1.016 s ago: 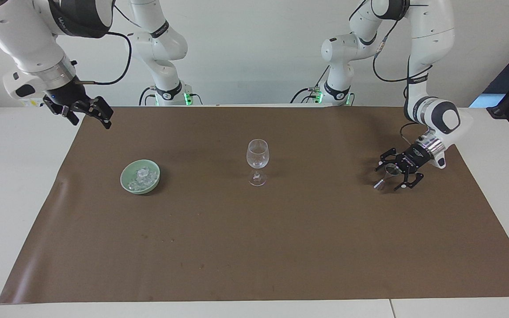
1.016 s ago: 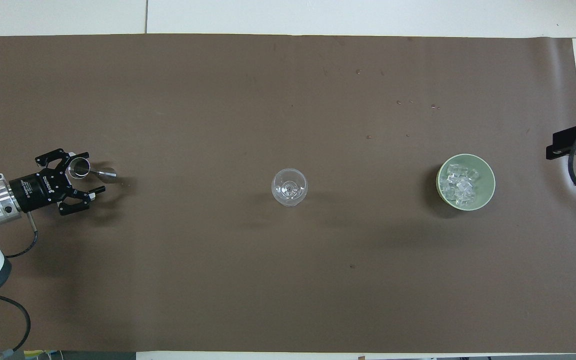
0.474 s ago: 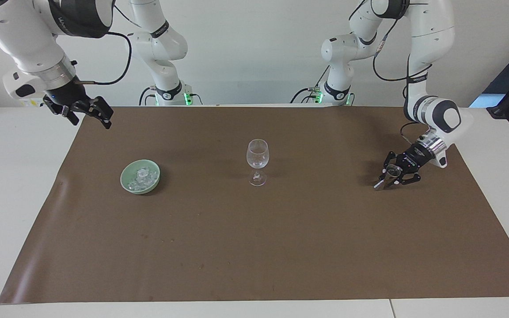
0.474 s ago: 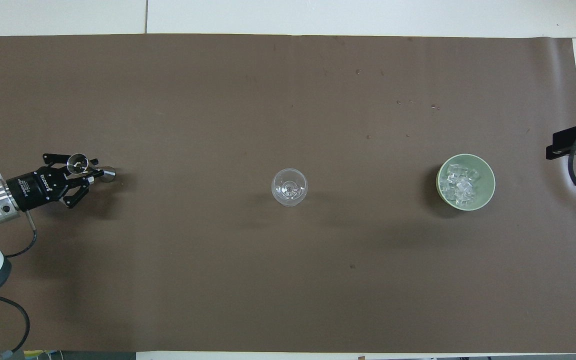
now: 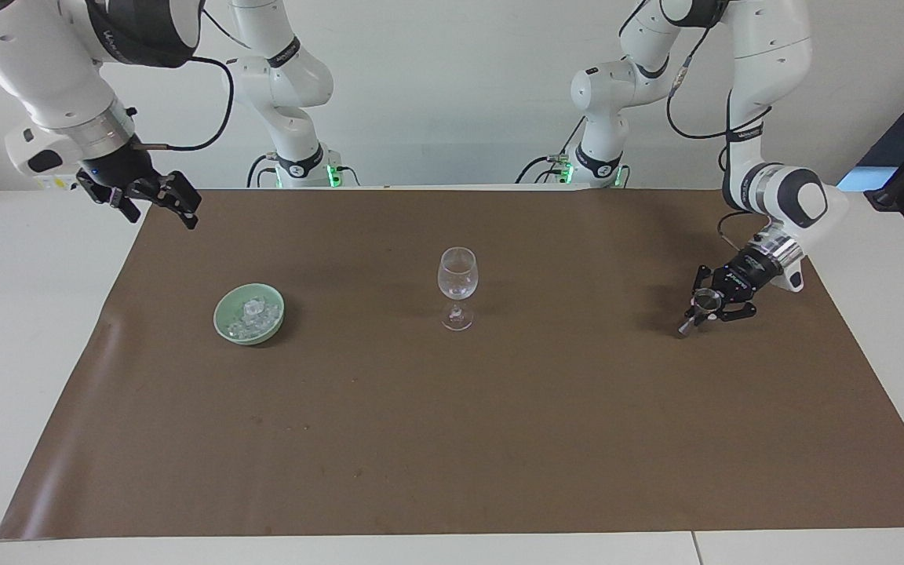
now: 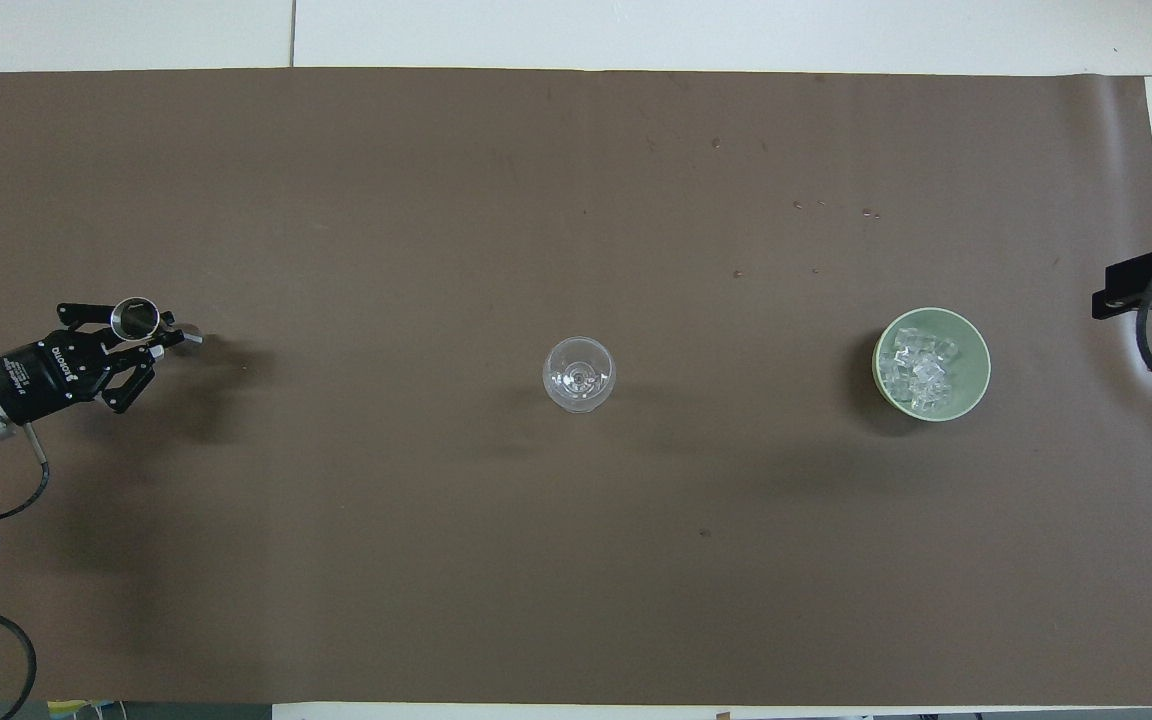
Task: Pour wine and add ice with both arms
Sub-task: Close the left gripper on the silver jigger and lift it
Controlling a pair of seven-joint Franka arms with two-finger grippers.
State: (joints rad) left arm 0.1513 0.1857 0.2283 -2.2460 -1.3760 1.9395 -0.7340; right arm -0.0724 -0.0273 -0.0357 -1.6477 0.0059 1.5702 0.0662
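Steel jigger (image 5: 705, 301) is clamped in the left gripper (image 5: 712, 307), tilted above the desk (image 5: 499, 439), probably for pouring into the glass (image 5: 457, 286). Ice (image 5: 252, 314) waits in its bowl (image 5: 226, 326); the right gripper (image 5: 155, 200) hangs open nearby.

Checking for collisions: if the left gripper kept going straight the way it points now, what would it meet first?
Probably the brown mat. The left gripper, shut on a small metal jigger, slants down toward it, well short of the wine glass and not in line with it.
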